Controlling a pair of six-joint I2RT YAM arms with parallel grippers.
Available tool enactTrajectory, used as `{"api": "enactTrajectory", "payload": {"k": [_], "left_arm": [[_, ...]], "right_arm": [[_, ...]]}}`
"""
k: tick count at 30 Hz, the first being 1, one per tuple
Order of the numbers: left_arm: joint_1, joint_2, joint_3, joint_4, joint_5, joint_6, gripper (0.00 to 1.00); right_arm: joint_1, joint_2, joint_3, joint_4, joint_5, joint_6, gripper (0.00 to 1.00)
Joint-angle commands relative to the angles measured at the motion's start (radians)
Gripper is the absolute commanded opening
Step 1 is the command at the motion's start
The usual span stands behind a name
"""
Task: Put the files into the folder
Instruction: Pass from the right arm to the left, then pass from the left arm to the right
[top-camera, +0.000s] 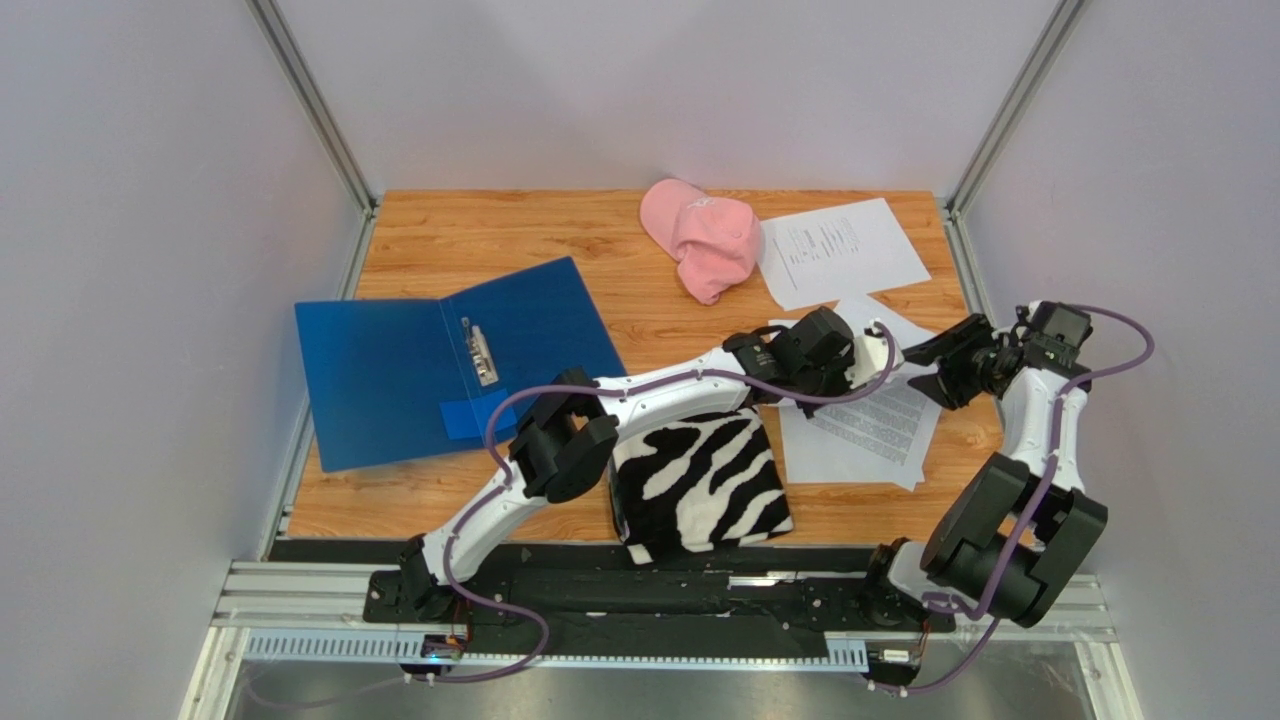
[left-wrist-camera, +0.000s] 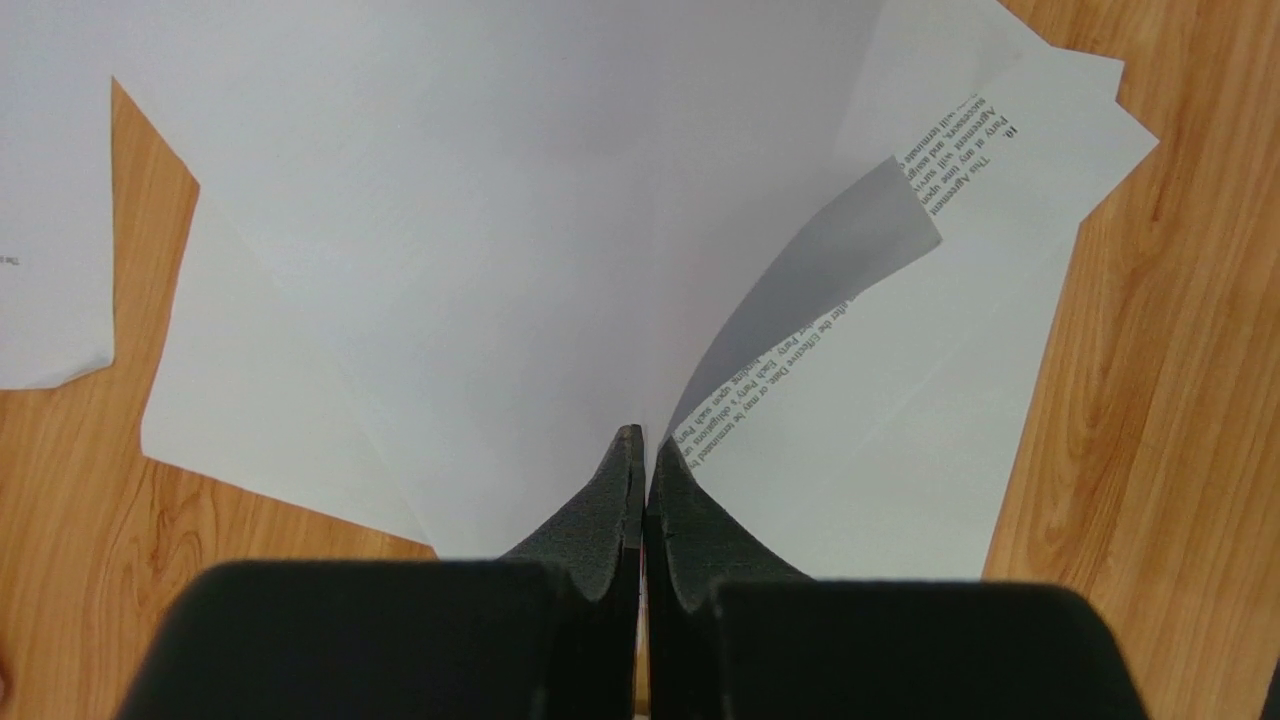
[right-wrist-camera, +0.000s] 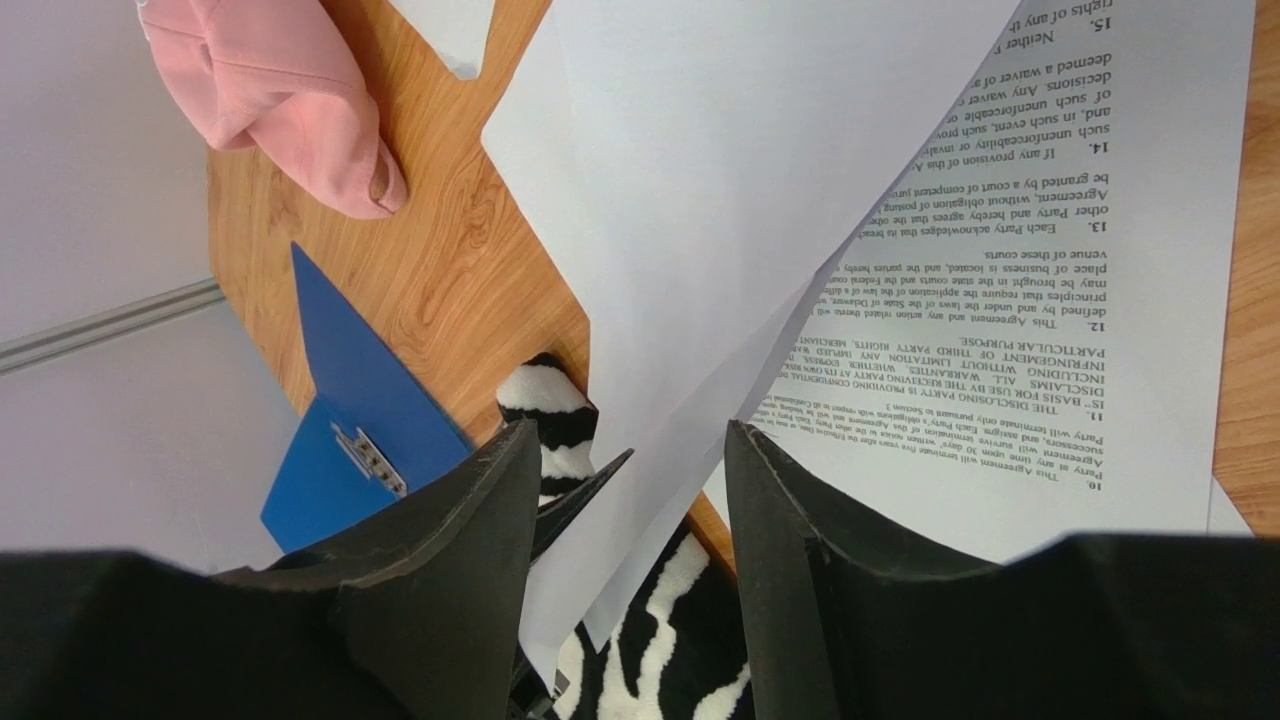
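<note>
The files are white printed sheets. A loose stack (top-camera: 869, 435) lies on the wooden table at the right, and one more sheet (top-camera: 839, 248) lies at the back right. My left gripper (left-wrist-camera: 646, 444) reaches across to the stack (top-camera: 897, 360) and is shut on the edge of the top sheet (left-wrist-camera: 496, 270), which curls up off a printed sheet (left-wrist-camera: 962, 345) below. My right gripper (right-wrist-camera: 631, 435) is open beside it (top-camera: 929, 378), with the raised sheet's (right-wrist-camera: 721, 195) edge showing between its jaws. The blue folder (top-camera: 406, 375) lies open at the left, its metal clip (top-camera: 480, 354) showing, and also appears in the right wrist view (right-wrist-camera: 338, 405).
A zebra-striped folded cloth (top-camera: 699, 480) lies at the front middle, under the left arm, just off the stack's left edge (right-wrist-camera: 676, 630). A pink cap (top-camera: 699, 237) sits at the back middle. Metal frame posts and grey walls close in the table's sides.
</note>
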Motion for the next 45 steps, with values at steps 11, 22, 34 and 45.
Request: {"api": "enactTrajectory", "payload": {"k": [11,22,34,45], "left_arm": [[0.003,-0.025,0.023,0.0,0.052,-0.025,0.0],[0.003,-0.027,0.006,0.006,0.05,-0.012,0.0],[-0.006,-0.039,-0.017,0.016,0.05,-0.002,0.0],[-0.017,-0.059,-0.025,0.015,0.049,-0.002,0.01]], "right_arm": [[-0.004,-0.004,-0.027,0.025,-0.051,0.128,0.39],[-0.004,-0.007,-0.033,-0.032,-0.005,0.206,0.46],[-0.006,0.003,-0.085,0.103,-0.045,0.332,0.41],[-0.009,0.022,-0.029,0.089,-0.008,0.308,0.0]]}}
